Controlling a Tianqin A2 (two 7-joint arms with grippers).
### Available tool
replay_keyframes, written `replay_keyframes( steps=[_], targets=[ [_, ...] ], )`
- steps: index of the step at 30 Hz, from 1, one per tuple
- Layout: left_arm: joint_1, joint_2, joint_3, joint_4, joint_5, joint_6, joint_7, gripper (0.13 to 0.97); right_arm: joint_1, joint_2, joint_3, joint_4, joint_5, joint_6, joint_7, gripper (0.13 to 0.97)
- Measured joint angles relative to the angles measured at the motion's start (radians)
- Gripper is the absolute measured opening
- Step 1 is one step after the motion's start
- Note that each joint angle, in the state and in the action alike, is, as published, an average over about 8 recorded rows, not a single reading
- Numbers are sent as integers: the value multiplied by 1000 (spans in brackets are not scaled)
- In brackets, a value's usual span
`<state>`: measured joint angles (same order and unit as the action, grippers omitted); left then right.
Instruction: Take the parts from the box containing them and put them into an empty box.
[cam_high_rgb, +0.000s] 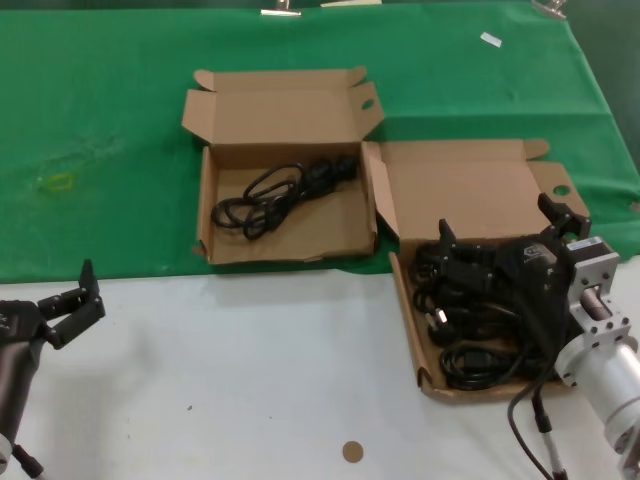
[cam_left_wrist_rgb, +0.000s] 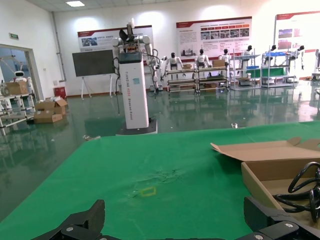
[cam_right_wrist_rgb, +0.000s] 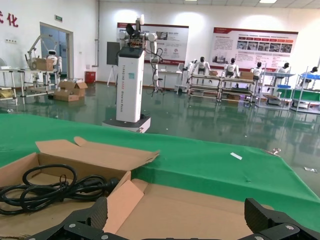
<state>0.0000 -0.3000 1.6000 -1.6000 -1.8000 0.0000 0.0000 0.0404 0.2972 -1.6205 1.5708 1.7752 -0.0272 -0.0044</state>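
Vertical lettering on white pillar (cam_left_wrist_rgb: 133, 90) too small to read, wall posters (cam_right_wrist_rgb: 255, 47) likewise

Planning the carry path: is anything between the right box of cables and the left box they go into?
Only box walls. The left box and the right box sit side by side, and the right box's raised side flap stands between them. The right gripper, open over the cables, would need to lift over it.
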Motion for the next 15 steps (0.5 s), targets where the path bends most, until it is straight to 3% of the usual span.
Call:
replay_keyframes(
  steps=[15],
  targets=[
    [0,0,0,0,0,0,0,966,0,0,0,0,0,0,0,966]
  ],
)
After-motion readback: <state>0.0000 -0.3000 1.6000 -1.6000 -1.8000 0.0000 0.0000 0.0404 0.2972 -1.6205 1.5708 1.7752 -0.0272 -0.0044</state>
